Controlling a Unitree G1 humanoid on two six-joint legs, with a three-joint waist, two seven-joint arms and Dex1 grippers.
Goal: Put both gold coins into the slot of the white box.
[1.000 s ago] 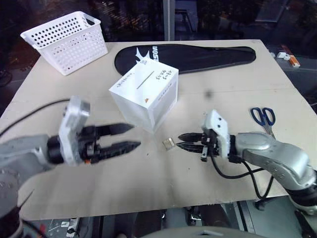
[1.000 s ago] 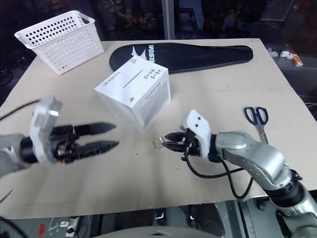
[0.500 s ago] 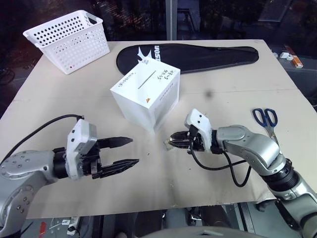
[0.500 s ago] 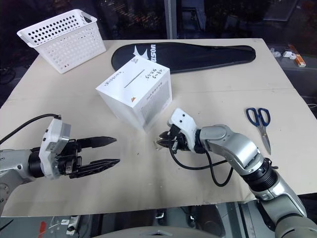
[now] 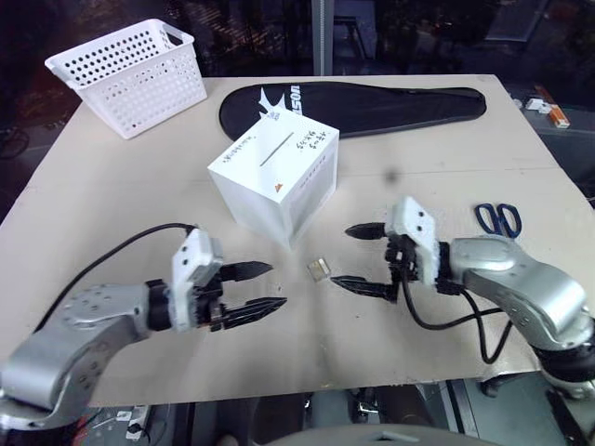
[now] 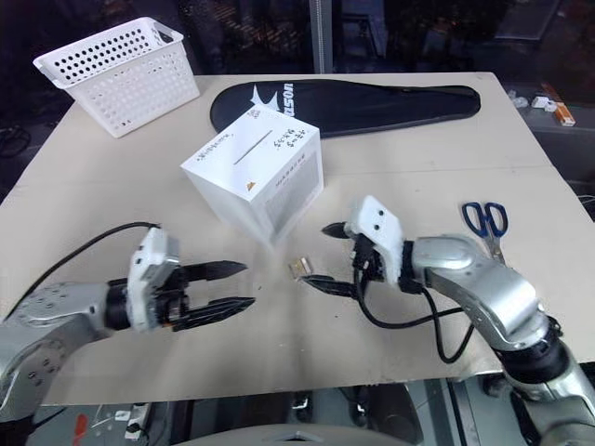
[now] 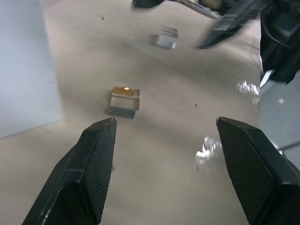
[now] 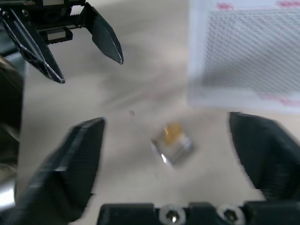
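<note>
Here the gold coin [image 5: 318,268] lay in its clear case on the table [image 5: 112,195], between the two grippers and just short of the near corner of the white box [image 5: 275,178]. The right gripper [image 5: 365,257] stood wide open and empty, the coin just beyond its fingertips, toward the left gripper [image 5: 264,288]. That one, also open and empty, sat slightly farther off. The right arm looked better placed to close on it.
</note>
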